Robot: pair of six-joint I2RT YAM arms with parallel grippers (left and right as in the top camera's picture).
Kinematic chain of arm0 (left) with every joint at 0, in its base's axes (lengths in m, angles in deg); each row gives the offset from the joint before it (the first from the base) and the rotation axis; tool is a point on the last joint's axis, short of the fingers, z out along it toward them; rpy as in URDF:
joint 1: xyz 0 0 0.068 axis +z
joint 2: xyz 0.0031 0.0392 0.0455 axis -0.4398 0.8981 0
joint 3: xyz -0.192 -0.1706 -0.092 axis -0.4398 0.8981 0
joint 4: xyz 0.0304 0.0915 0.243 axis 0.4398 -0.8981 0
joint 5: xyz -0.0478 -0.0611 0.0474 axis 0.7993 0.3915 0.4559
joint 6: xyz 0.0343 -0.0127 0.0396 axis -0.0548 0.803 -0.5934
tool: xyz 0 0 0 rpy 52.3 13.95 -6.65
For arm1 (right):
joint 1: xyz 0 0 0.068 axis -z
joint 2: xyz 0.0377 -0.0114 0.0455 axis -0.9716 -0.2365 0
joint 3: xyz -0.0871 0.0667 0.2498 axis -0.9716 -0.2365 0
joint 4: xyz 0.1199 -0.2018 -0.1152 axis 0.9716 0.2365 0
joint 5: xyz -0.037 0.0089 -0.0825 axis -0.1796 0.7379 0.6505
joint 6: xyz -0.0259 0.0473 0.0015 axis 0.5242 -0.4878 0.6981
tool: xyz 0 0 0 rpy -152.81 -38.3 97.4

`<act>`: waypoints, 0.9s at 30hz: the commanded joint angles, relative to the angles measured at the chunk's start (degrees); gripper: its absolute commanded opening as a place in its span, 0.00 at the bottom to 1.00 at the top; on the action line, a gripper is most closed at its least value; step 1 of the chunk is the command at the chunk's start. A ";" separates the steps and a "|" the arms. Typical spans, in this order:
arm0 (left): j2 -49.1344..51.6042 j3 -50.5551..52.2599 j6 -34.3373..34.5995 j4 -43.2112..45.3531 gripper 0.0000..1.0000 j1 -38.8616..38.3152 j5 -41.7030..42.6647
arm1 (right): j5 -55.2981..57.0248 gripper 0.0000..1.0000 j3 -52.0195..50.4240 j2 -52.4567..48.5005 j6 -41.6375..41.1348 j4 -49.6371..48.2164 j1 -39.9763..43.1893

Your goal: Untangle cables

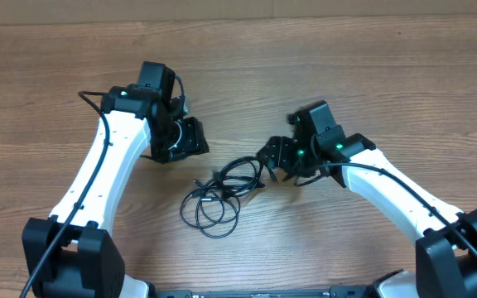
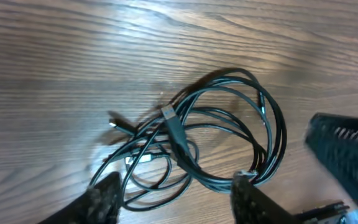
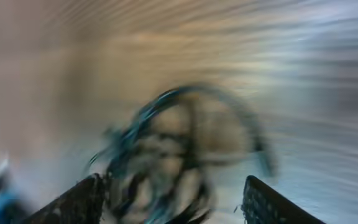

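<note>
The cables lie as one tangled bundle of thin black loops on the wooden table between the two arms. In the left wrist view the cables show overlapping loops and small plug ends. My left gripper is open and empty, up and left of the bundle; its fingertips frame the loops' near edge. My right gripper is open, right at the bundle's right end. The right wrist view is blurred; the cables sit between its spread fingers.
The table is bare wood all around the bundle. The right gripper's black finger shows at the right edge of the left wrist view. The arms' own thicker cables run along the white links.
</note>
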 commanded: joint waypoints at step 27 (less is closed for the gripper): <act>0.09 11.82 3.63 11.50 0.57 -8.61 2.64 | -16.15 0.04 6.71 -3.96 -3.48 -3.15 -6.25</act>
